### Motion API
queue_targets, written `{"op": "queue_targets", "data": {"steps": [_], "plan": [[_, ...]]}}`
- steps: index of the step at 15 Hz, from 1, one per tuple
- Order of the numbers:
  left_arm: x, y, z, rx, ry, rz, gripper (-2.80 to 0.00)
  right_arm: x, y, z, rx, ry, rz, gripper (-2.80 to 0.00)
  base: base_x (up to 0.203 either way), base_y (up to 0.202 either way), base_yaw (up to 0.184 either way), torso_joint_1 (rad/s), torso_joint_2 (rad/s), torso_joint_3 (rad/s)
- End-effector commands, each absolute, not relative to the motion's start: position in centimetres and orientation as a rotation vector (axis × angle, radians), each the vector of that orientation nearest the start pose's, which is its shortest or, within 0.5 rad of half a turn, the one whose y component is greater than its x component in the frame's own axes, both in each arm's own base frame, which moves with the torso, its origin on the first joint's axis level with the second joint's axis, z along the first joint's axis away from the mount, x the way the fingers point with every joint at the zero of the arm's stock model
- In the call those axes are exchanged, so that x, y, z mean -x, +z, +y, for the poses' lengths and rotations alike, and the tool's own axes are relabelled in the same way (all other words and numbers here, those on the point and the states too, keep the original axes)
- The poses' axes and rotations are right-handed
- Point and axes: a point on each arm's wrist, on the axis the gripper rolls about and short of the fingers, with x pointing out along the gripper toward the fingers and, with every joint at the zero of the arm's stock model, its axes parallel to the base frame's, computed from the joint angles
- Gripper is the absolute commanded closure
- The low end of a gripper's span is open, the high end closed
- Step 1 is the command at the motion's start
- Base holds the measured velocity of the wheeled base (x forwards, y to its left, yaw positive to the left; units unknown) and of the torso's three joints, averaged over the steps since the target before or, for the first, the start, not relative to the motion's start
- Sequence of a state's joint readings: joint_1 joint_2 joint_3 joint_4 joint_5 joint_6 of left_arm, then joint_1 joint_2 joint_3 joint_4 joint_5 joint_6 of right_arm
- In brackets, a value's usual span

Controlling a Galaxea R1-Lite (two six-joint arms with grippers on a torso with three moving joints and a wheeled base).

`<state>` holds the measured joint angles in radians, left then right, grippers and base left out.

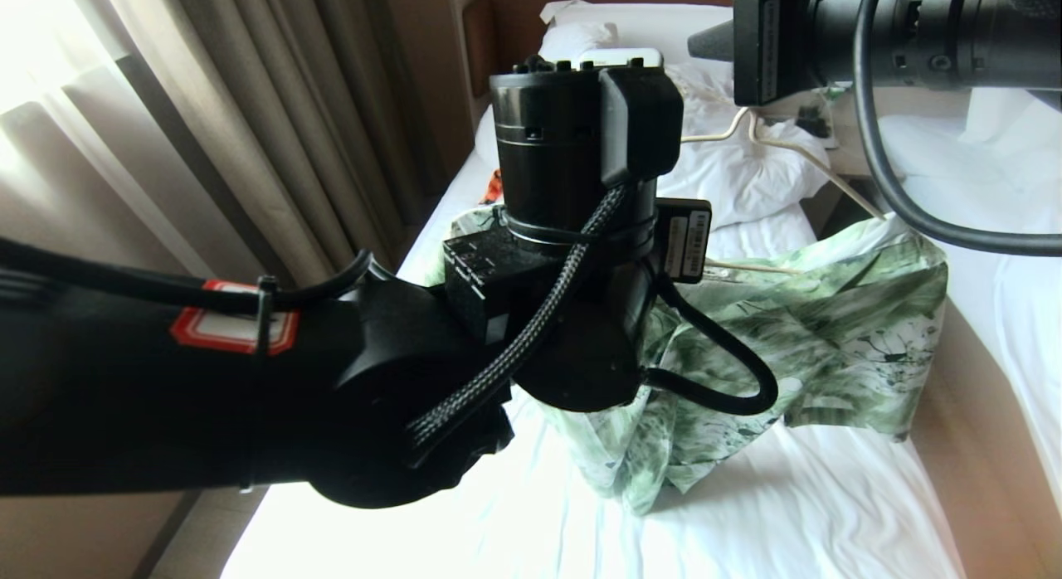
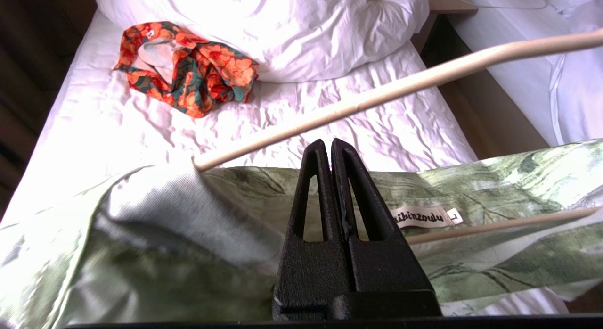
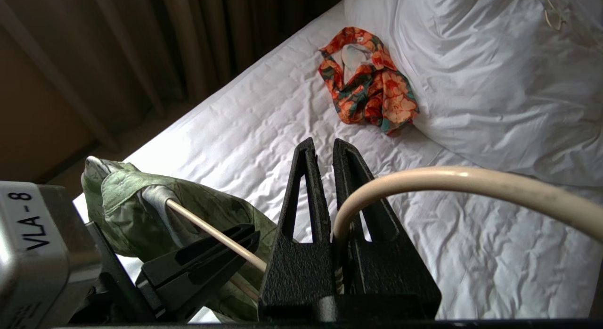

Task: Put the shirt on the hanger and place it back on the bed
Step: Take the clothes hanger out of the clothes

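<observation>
From the head view, the shirt [image 1: 830, 330] hangs in the air above the bed [image 1: 788, 513], near its right edge, with one shoulder stretched over the hanger [image 1: 796, 152] and the rest drooping toward the sheet. The big black left arm [image 1: 415, 380] blocks much of the shirt, so its left side is hard to see. In the left wrist view, the left gripper [image 2: 331, 147] has its fingers pressed tight together, just by the collar label [image 2: 421, 217], and I cannot tell if any cloth is pinched. A hanger bar pokes into the sleeve there. An orange garment [image 2: 188, 67] lies by the duvet [image 2: 282, 32], near the head end of the bed. In the right wrist view, the right gripper [image 3: 324, 147] squeezes the hanger's curved hook low between its fingers. I think the thin hook could twist or slip, because the shirt pulls on one side only. The loose shoulder might then slide off the bar and fall in a heap.
</observation>
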<state>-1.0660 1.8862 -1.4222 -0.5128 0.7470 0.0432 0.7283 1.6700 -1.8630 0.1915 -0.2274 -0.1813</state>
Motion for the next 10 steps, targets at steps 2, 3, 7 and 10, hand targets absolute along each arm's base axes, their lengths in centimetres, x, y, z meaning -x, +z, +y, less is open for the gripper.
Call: {"op": "queue_targets", "data": {"steps": [2, 3, 7, 10], "plan": [[-20.6, 27.4, -33.7, -0.005, -0.309, -0.039, 0.00, -21.9, 40.7, 18.5, 0.176, 0.489, -0.050, 0.00, 0.000, 0.000, 0.000, 0.000, 0.00, 0.000], [-20.2, 28.0, -33.4, 0.007, -0.313, -0.048, 0.00, -22.2, 40.7, 18.3, 0.177, 0.476, -0.048, 0.00, 0.000, 0.000, 0.000, 0.000, 0.00, 0.000], [-16.7, 29.6, -31.3, 0.008, -0.368, -0.047, 0.00, -23.3, 41.1, 17.7, 0.167, 0.441, -0.070, 0.00, 0.000, 0.000, 0.000, 0.000, 0.00, 0.000], [-15.0, 28.5, -28.2, -0.035, -0.380, -0.013, 0.00, -23.4, 42.4, 17.5, 0.137, 0.427, -0.139, 0.00, 0.000, 0.000, 0.000, 0.000, 0.00, 0.000]]}}
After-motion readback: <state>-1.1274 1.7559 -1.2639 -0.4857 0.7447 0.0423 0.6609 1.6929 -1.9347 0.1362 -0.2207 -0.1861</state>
